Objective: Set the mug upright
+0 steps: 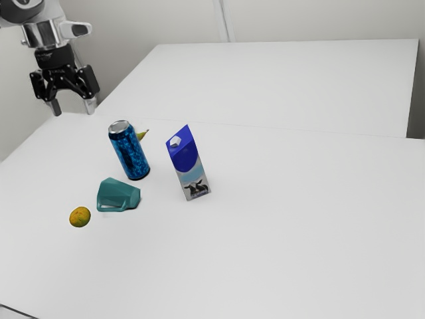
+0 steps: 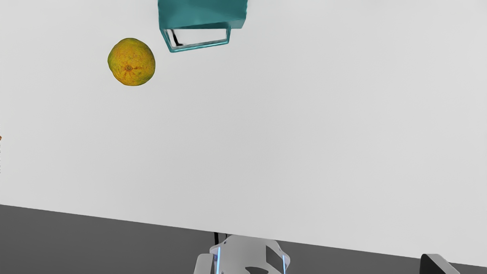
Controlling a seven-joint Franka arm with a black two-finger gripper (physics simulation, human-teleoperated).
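Note:
The teal mug point(image 1: 118, 195) lies on its side on the white table, its handle toward the exterior view's bottom. In the wrist view part of the mug point(image 2: 202, 13) and its handle are visible, beyond the orange fruit. My gripper point(image 1: 74, 107) hangs high at the exterior view's upper left, well apart from the mug, its fingers spread with nothing between them. The wrist view has the gripper point(image 2: 317, 264) at its bottom edge, the two fingertips wide apart.
An orange fruit point(image 1: 80, 216) sits close to the mug. A blue can point(image 1: 129, 151) stands just behind it, partly covering a yellow-green item point(image 1: 142, 134). A blue and white milk carton point(image 1: 188, 163) is just left of the exterior view's centre. The table's edge point(image 2: 144, 223) runs near the robot base point(image 2: 247, 253).

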